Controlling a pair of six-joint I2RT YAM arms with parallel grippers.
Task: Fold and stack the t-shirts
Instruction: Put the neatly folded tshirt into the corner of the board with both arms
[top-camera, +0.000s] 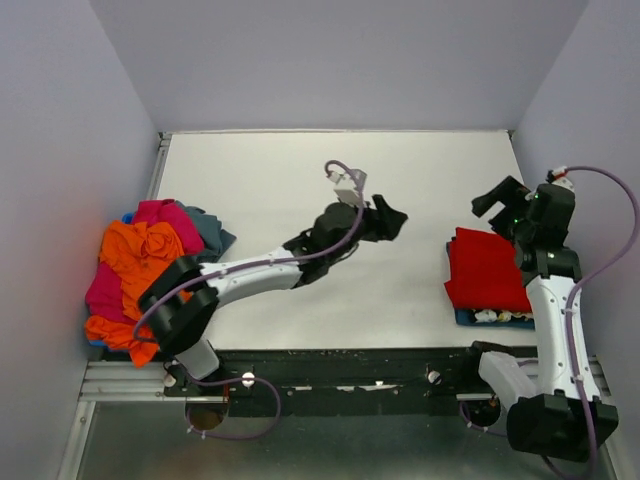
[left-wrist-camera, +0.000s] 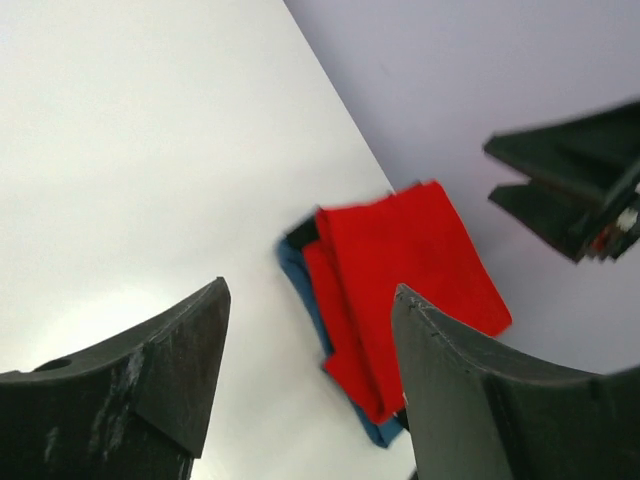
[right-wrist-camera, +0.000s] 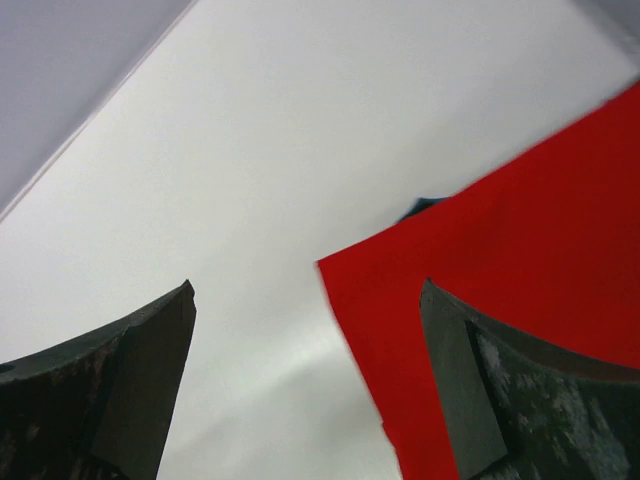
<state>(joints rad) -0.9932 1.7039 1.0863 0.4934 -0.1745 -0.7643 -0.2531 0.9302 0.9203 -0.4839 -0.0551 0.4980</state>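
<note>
A folded red t-shirt (top-camera: 486, 268) lies on top of a stack at the table's right side, with a blue tee (top-camera: 466, 318) and a black floral one (top-camera: 498, 316) peeking out beneath it. The stack shows in the left wrist view (left-wrist-camera: 405, 280), and the red tee in the right wrist view (right-wrist-camera: 520, 300). A loose pile at the left edge holds an orange tee (top-camera: 140, 258), a magenta-pink one (top-camera: 160, 212) and a teal-grey one (top-camera: 208, 232). My left gripper (top-camera: 390, 218) is open and empty over the table's middle. My right gripper (top-camera: 497, 200) is open and empty just beyond the stack.
The white table (top-camera: 330, 180) is boxed in by grey walls at the back and both sides. The right arm's gripper shows in the left wrist view (left-wrist-camera: 575, 190). A metal rail (top-camera: 330, 385) runs along the near edge.
</note>
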